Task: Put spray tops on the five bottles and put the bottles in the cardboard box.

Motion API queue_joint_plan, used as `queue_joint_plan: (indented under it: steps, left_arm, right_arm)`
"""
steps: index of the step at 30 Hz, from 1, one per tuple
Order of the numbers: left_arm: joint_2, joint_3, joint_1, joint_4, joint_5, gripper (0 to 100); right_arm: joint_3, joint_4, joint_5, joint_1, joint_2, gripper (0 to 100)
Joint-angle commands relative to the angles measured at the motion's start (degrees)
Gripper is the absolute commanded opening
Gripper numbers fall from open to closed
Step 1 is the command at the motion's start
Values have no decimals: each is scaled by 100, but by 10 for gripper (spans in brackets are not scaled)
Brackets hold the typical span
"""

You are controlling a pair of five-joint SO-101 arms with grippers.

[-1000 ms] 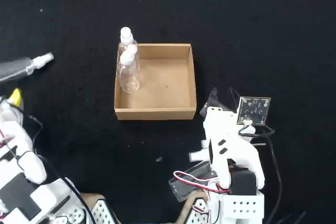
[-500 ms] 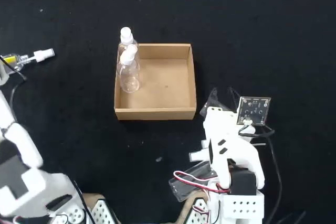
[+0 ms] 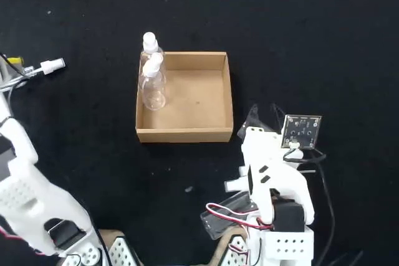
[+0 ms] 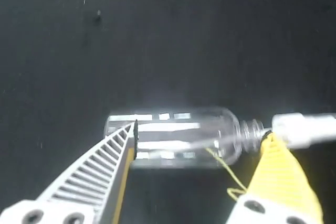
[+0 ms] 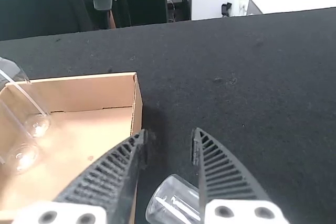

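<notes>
1. Black cloth counter (image 3: 324, 42) all round. The cardboard box (image 3: 184, 134) sits mid-counter with its top open, and I place everything off it.
2. Left arm (image 3: 25, 179) is well out from the box, on its left-arm side. Left jaws are spread wide along a clear bottle (image 4: 173, 137), one tip at the base and the yellow tip at the neck, next to the spray top (image 4: 304, 128). I read that as open jaws over it, not yet a hold, with the bottle lying sideways, well apart from the box.
3. Two standing bottles (image 3: 152, 85), both capped, are inside the box against the wall nearest the left arm.
4. Right arm (image 3: 274, 179) sits just beside the box's near corner on its own side. Right jaws show a narrow gap with nothing between them. Another clear bottle (image 5: 170, 208) lies below them; I can't tell whether it is capped.
5. Step in hand, my call: grip the lying bottle with the left jaws, then bring it across and set it in the box.
6. Doing it well:
   - Lift enough to clear the box wall and the two spray heads behind it.
   - Aim for the bare floor on the far side of the standing pair, not between them.
   - Go slow, because a hold on smooth plastic could slip or lever the top off.
   - Tip it base-down if the wrist allows, otherwise lay it flat.
   - Widen the jaws only once it rests on the box floor.
</notes>
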Motion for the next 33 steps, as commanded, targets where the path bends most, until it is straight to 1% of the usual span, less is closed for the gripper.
queue_joint_plan:
  steps: [1,4,8,11,14,17,24,29,33]
  left_arm:
    - [730,-980,57,-563,-35,284]
    - [1442,-1640,13,-527,-35,284]
    - [2259,-2853,-92,-70,-62,284]
    - [2813,-3820,-84,738,-97,284]
    - [3270,-4840,-66,1793,-527,284]
    - [3701,-5780,-92,2602,-905,284]
    - [4571,-7521,-92,3982,-1275,284]
    - [4905,-8620,-84,5099,-1556,284]
    - [4853,-8602,-101,5433,-1670,284]
  right_arm:
    - [-13,-114,53,-53,-541,128]
    - [57,-158,53,-53,-541,129]
    - [66,-158,53,-79,-541,129]
    - [66,-158,53,-79,-541,129]
    - [66,-158,53,-79,-541,129]
    - [57,-158,53,-79,-541,129]
    - [57,-158,53,-79,-541,128]
    - [48,-158,53,-79,-541,128]
    - [31,-158,53,-79,-541,128]
